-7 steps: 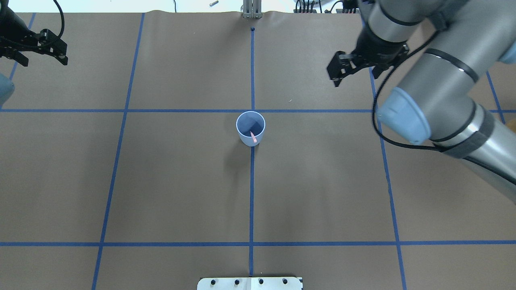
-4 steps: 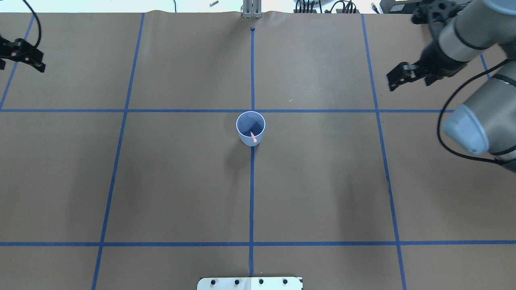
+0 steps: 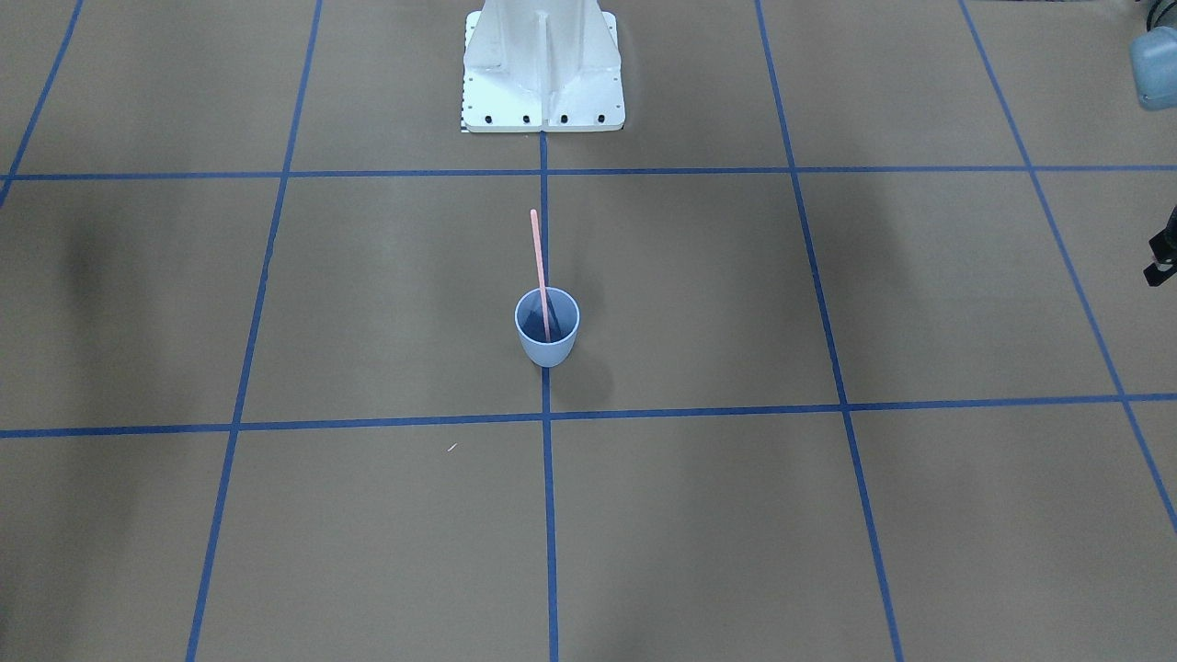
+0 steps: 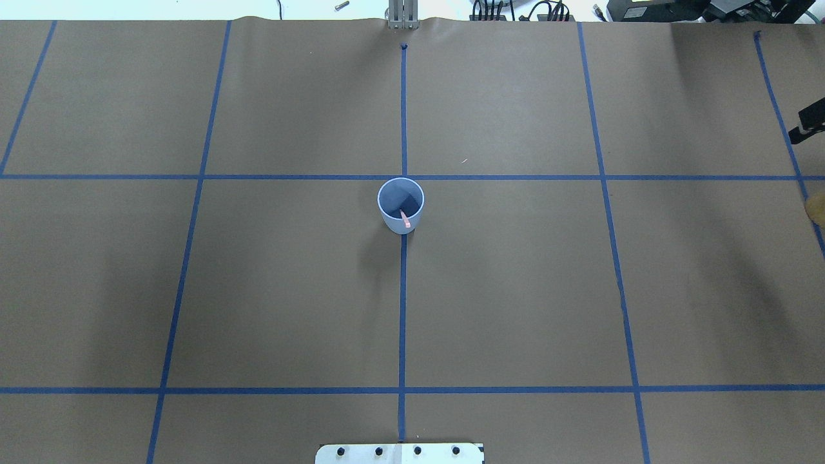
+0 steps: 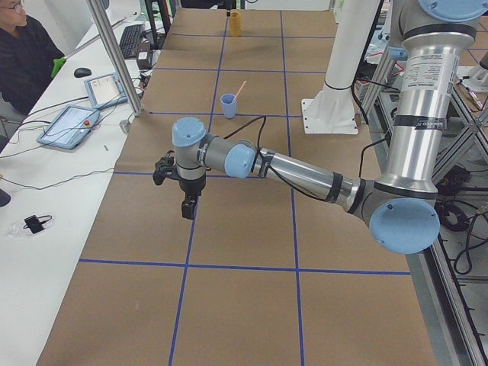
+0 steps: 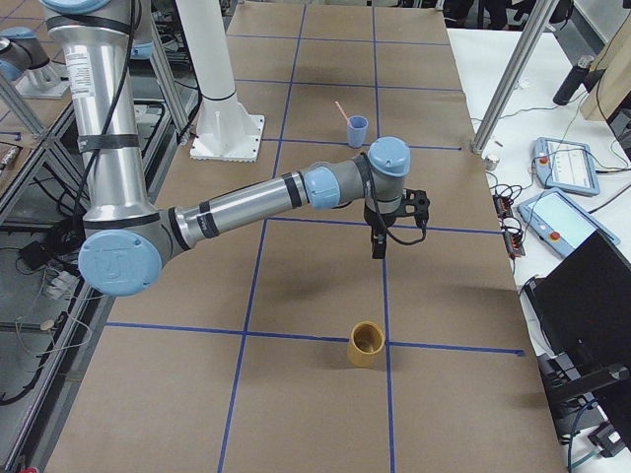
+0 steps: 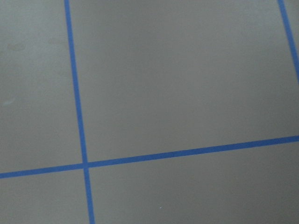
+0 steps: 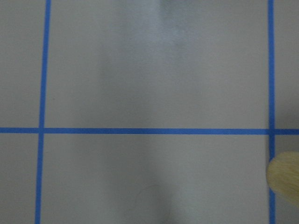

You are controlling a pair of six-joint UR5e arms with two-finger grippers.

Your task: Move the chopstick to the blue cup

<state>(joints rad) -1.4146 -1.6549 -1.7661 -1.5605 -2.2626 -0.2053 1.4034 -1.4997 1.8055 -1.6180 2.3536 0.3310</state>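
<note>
The blue cup [image 4: 400, 206] stands upright at the middle of the table, on the centre tape line. Inside it the pale pink chopstick [image 3: 540, 267] leans against the rim, with most of its length sticking out above, tilted toward the robot's base. Both grippers are far from the cup. In the exterior left view my left gripper [image 5: 187, 207] hangs over the table near that end. In the exterior right view my right gripper [image 6: 377, 246] hangs over the opposite end. Both are open. Both wrist views show paper and tape, and the right one also the edge of a tan cup.
A tan cup [image 6: 367, 344] stands near the table's right end, close to my right gripper. The white robot base plate [image 3: 542, 92] sits at the near edge. A person [image 5: 23, 53] sits at the side bench with tablets [image 5: 72, 122]. Blue tape lines grid the brown paper.
Both arms have swung outward, away from the centre, and almost entirely left the overhead view. The blue cup and the chopstick in it have stayed still.
</note>
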